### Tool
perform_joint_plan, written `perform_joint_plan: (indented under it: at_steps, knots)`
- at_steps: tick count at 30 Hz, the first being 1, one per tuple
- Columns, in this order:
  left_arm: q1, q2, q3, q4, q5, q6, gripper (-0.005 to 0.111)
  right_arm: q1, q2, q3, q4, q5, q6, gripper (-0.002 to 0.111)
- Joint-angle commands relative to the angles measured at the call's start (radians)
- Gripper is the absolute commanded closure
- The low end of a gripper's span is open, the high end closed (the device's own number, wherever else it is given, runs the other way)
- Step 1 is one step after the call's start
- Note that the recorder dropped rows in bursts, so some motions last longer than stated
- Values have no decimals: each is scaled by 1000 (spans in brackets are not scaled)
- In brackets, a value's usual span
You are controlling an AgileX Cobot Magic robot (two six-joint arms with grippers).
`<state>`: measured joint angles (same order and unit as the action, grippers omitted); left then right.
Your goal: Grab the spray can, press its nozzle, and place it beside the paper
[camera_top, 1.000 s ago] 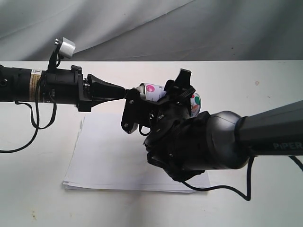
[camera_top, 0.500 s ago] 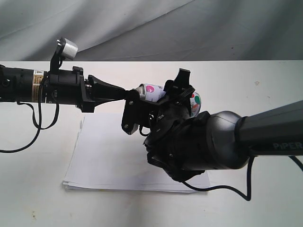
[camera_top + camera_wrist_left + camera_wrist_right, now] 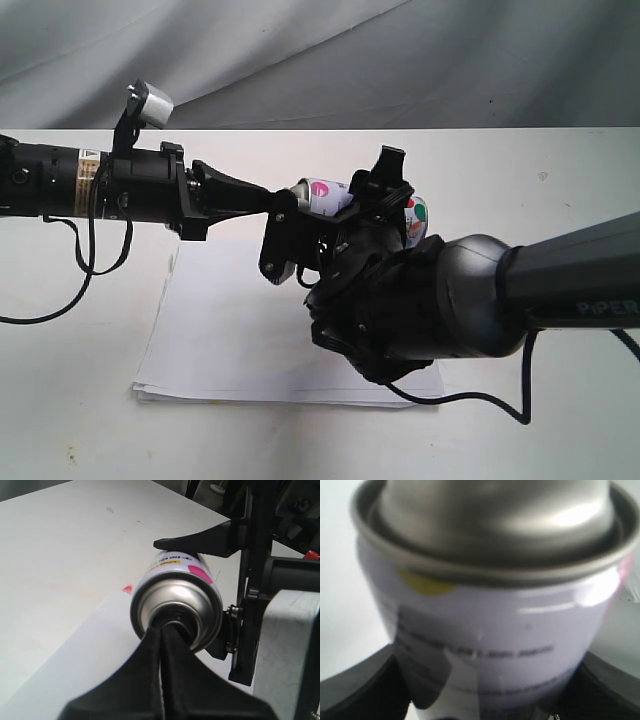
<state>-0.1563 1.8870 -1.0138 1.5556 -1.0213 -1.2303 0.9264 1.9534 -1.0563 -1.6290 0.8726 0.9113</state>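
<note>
The spray can (image 3: 320, 190) lies sideways in the air above the paper (image 3: 230, 330), with my right gripper (image 3: 335, 207) shut on its body. In the right wrist view the white label of the spray can (image 3: 495, 630) fills the gap between both black fingers (image 3: 355, 690). My left gripper (image 3: 268, 200) is shut, and its joined tips (image 3: 161, 632) are pushed into the silver top rim of the can (image 3: 175, 592). They rest against the black nozzle (image 3: 175, 621), which they mostly cover. One right finger (image 3: 200, 537) lies along the can's side.
The white table (image 3: 520, 170) runs back to a grey cloth backdrop (image 3: 300, 60). The right arm's bulky black wrist (image 3: 420, 300) hangs over the paper's right part. Black cables (image 3: 70, 260) trail from both arms. A pink dot (image 3: 128, 588) shows beyond the can.
My left arm has slid a little to the right, driving its shut tips closer into the can's top. The can and the right arm have stayed put.
</note>
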Motion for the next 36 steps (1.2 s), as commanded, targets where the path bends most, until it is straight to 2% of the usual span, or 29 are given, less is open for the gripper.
perform_joint_plan:
  at_steps: [1, 36]
  knots:
    - [-11, -1, -4, -5, 5, 5, 107, 3, -14, -12, -47, 22, 1, 108]
    - [-35, -1, -4, -5, 35, 2, 107, 3, -14, -12, -49, 18, -3, 108]
